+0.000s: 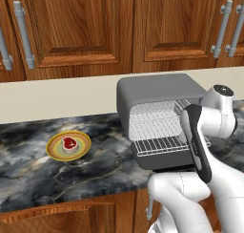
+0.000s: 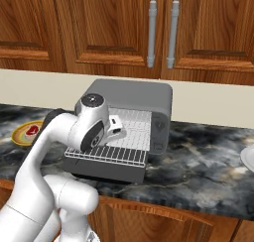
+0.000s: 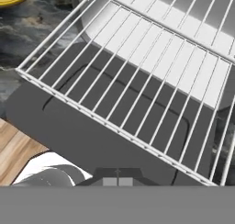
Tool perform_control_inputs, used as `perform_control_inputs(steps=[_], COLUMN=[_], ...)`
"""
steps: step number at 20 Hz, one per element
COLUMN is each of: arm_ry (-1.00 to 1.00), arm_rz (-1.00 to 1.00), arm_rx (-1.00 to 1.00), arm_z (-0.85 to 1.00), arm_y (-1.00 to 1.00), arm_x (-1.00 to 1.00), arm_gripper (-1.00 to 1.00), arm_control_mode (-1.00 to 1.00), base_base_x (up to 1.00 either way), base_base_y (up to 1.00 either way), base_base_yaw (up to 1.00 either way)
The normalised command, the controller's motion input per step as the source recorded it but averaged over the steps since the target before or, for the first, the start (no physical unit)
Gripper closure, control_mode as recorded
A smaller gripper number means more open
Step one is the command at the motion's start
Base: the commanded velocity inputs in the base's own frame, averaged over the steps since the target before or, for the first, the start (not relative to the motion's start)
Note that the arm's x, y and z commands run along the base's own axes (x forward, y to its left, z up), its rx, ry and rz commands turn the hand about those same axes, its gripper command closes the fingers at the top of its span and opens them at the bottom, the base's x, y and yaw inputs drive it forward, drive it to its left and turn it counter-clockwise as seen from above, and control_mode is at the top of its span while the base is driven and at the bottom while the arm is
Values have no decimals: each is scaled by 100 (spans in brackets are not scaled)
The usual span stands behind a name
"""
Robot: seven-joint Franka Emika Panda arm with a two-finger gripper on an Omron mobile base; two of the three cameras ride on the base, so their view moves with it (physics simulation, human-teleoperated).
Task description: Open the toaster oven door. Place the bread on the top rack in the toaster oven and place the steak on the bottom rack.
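The oven door [image 1: 167,159] lies folded down flat, hinged at its lower edge and jutting toward the counter's front edge. Above it one wire rack [image 2: 110,155] is pulled out over the door; in the hand view this rack [image 3: 137,76] crosses the frame with the dark door [image 3: 82,136] beneath it. A second rack [image 1: 153,109] sits higher, back inside the pale cavity. So two racks, both bare. The oven [image 1: 157,91] itself is a single grey box standing on the dark marbled counter [image 1: 28,174] against the cream wall.

The gripper [image 3: 117,181] hangs just above the door's outer edge, its two fingertips pressed together with no gap and nothing between them. In the right base view the hand [image 2: 115,127] sits in front of the oven's opening, above the pulled-out rack.

Well off to the oven's left, one steak [image 1: 69,143], red with a pale rim, rests on one yellow-green plate [image 1: 54,153]; the same steak [image 2: 32,130] shows at the left edge of the right base view, partly behind the arm. At the far right edge of that view a sliver of a second, white plate [image 2: 248,158] sits on the counter.

Wooden cabinets [image 2: 99,28] run above the wall, with two grey handles [image 2: 152,33] side by side over the oven.
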Motion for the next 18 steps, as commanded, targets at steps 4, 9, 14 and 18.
perform_control_inputs(steps=[4,9,14,18], arm_ry=[-1,0,0,0], arm_rz=[-8,-7,-4,-6], arm_rx=[-5,-5,0,0], arm_z=[43,35,30,24], arm_y=[1,0,3,6], arm_x=[-8,-8,-18,-17], arm_gripper=[100,100,100,100], arm_control_mode=[-100,-100,-100,-100], base_base_x=[0,0,0,0], base_base_y=[0,0,0,0], base_base_yaw=[0,0,0,0])
